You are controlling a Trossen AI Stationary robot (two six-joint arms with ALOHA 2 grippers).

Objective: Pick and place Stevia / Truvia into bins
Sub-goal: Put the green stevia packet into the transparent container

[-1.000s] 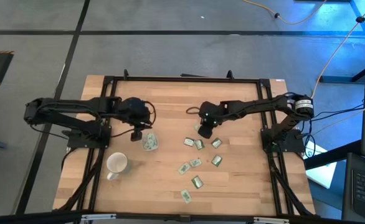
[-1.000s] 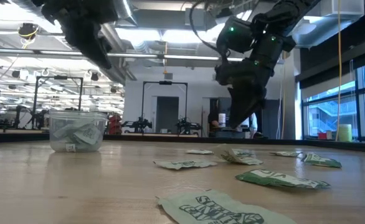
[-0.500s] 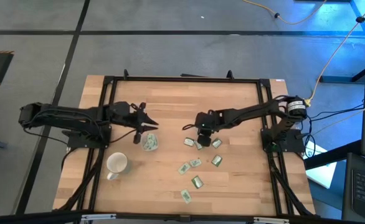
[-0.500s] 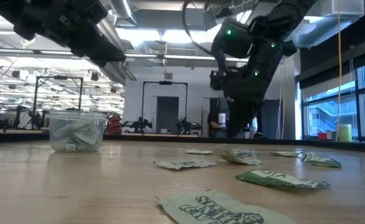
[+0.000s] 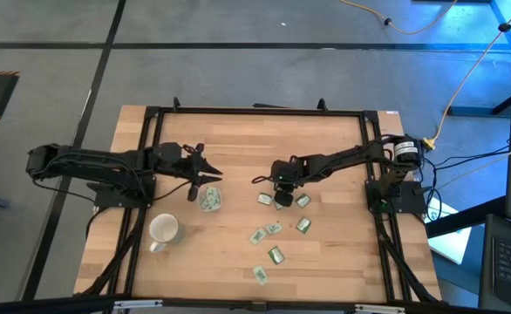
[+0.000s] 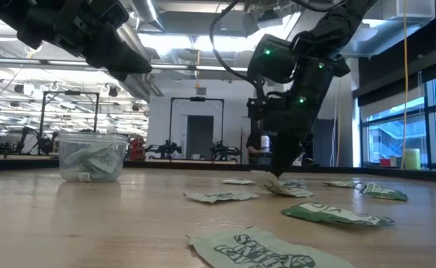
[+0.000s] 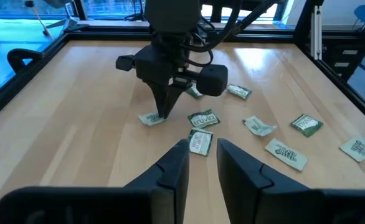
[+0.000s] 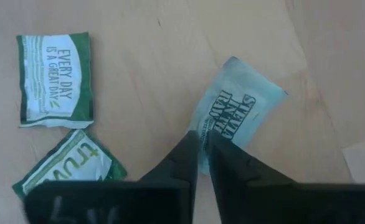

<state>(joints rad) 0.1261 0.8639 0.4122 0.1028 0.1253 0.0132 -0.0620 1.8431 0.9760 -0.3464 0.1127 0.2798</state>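
Note:
Several green and white Stevia / Truvia sachets [image 5: 273,228] lie scattered on the wooden table, right of its middle. The clear cup [image 5: 209,200] stands left of them with sachets inside [image 6: 91,158]. My right gripper [image 8: 205,149] is down on the table, shut on a pale green sachet [image 8: 241,109]. Two more sachets [image 8: 56,79] lie beside it. My left gripper [image 7: 201,163] hovers just past the cup's far side, pointing almost level toward the table's right edge, open, with nothing between its fingers. My right gripper pinches one edge [image 8: 205,135] of the pale green sachet between its two fingertips. The fingers come steeply from above, pointing down [image 7: 164,111]. The sachet lies flat on the table [image 7: 150,119].
A white mug with a handle [image 5: 163,230] stands near the table's front left. A black frame [image 5: 255,111] runs along the table's far and side edges. Bare wood spreads behind the sachets toward the far edge.
My right gripper has come down and a little toward the table's front edge, onto the pale sachet. My left gripper, first pointing down over the cup, has tipped up to nearly level and then kept still.

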